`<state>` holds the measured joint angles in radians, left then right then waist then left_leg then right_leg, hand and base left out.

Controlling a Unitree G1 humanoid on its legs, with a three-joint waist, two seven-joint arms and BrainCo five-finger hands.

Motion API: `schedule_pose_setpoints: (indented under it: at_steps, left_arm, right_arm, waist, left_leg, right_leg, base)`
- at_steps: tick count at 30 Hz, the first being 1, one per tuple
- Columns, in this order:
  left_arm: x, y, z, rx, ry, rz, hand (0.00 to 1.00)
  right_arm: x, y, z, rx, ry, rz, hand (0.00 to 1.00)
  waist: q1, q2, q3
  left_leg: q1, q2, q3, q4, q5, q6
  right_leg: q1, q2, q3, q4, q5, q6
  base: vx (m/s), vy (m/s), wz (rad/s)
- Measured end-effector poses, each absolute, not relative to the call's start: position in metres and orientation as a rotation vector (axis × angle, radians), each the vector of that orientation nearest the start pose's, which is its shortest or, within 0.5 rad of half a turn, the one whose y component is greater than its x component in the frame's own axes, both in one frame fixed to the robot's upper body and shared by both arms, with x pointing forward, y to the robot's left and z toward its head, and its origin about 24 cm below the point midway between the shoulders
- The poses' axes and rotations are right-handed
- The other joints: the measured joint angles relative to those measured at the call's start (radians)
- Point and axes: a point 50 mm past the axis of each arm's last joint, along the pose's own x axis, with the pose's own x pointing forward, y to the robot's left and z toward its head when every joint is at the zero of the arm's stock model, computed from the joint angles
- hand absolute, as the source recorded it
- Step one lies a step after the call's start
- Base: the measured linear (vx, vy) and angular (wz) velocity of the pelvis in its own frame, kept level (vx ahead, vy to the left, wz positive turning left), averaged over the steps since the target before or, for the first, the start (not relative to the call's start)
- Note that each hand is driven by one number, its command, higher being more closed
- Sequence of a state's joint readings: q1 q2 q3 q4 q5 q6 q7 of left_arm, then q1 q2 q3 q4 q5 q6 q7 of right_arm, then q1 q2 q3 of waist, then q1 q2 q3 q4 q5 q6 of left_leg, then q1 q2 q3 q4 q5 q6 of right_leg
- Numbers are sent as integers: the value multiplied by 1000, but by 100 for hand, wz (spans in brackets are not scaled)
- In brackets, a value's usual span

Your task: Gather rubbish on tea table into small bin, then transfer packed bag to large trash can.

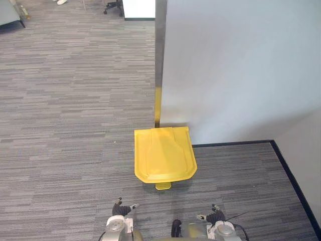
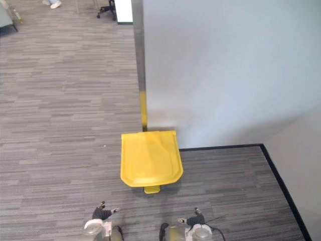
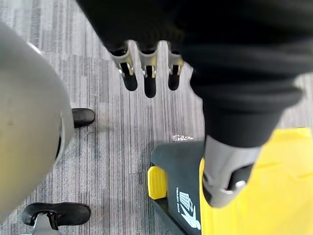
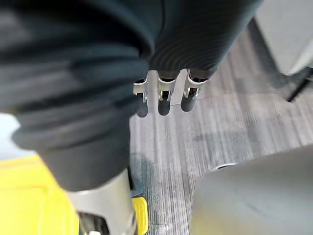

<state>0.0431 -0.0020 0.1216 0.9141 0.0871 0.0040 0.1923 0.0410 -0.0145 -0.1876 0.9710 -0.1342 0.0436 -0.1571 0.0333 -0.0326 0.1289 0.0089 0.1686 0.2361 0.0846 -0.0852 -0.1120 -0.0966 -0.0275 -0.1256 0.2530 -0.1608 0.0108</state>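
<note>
In the left eye view the large trash can (image 1: 164, 153) stands on the grey carpet floor (image 1: 65, 125), its yellow lid down flat and its back against the white wall (image 1: 241, 65) and a metal post (image 1: 159, 60). A small yellow pedal (image 1: 163, 186) sticks out at the can's front. The left hand (image 1: 119, 207) and right hand (image 1: 214, 215) hang near that front, one to each side, both apart from the can. The right eye view shows the same layout, and here the black skirting (image 2: 220, 147) runs off from the can's right side along the foot of the wall. The left wrist view adds what the head views cannot: the can's dark body (image 3: 178, 169) below the lid and the pedal side-on. The left hand's fingers (image 3: 149, 83) hang straight and loose, gripping nothing. The right wrist view looks past the right hand's fingers (image 4: 164, 100), likewise relaxed and empty, to a corner of the yellow lid at the can's front. With the lid shut and no bag in either hand, I cannot tell whether the drop is finished or yet to come. If the can has to be opened, the pedal looks like the way in. Stand square to the front, press the pedal fully and keep both hands back from the lid's swing. Lower the bag straight down rather than tossing it.
</note>
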Motion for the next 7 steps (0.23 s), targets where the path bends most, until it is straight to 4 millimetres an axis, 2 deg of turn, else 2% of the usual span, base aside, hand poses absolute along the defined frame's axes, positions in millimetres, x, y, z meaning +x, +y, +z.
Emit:
schedule_pose_setpoints:
  at_steps: [7]
  left_arm:
    - [125,187,-150,141,1010,269,0]
  right_arm:
    - [113,-188,-157,-93,1085,-285,0]
  waist:
    - [-1,0,-6]
  left_leg:
    - [61,-56,4,-43,8,14]
  right_leg:
    - [102,-38,22,-147,76,41]
  base:
    - [6,140,-3]
